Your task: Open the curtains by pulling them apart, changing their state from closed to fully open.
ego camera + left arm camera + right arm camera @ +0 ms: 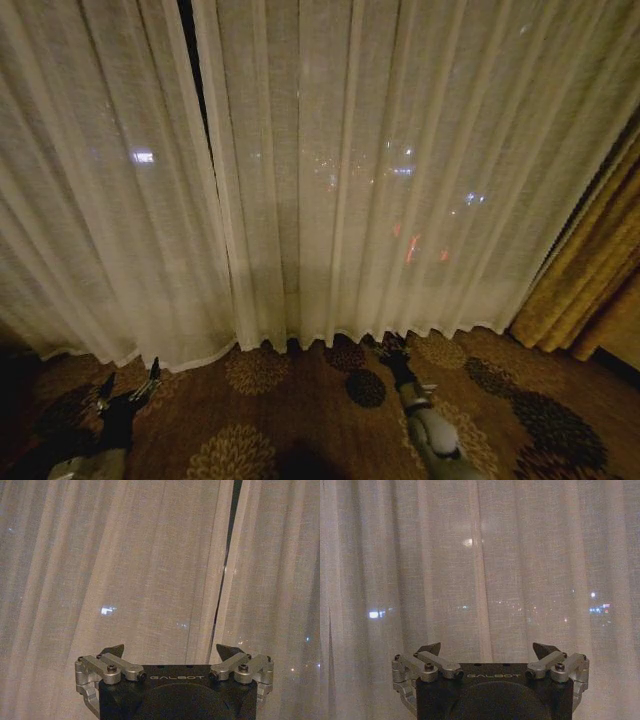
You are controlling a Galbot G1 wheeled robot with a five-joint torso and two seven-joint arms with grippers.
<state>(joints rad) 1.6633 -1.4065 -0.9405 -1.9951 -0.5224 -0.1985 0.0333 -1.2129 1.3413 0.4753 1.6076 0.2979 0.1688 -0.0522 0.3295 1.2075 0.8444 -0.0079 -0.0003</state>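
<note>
1. The left gripper [128, 383] hangs low over the patterned carpet [300, 420], just short of the hem of the left sheer curtain panel [100, 200]. Its jaws are spread wide and grasp nothing. The left wrist view has the left gripper [171, 652] facing the fabric, with the dark slit [227, 565] between the panels off to one side.
2. The two curtains hang to the floor and meet left of centre, leaving only a narrow gap [190, 60]; I judge the task barely begun.
3. The right sheer curtain panel [400, 170] covers most of the window, city lights glowing through it.
4. The right gripper [392, 352] reaches forward and low to that panel's wavy hem; in its wrist view the right gripper [490, 650] shows jaws released, facing the pleats.
5. A golden-yellow drape [590, 270] hangs at the far right.
</note>
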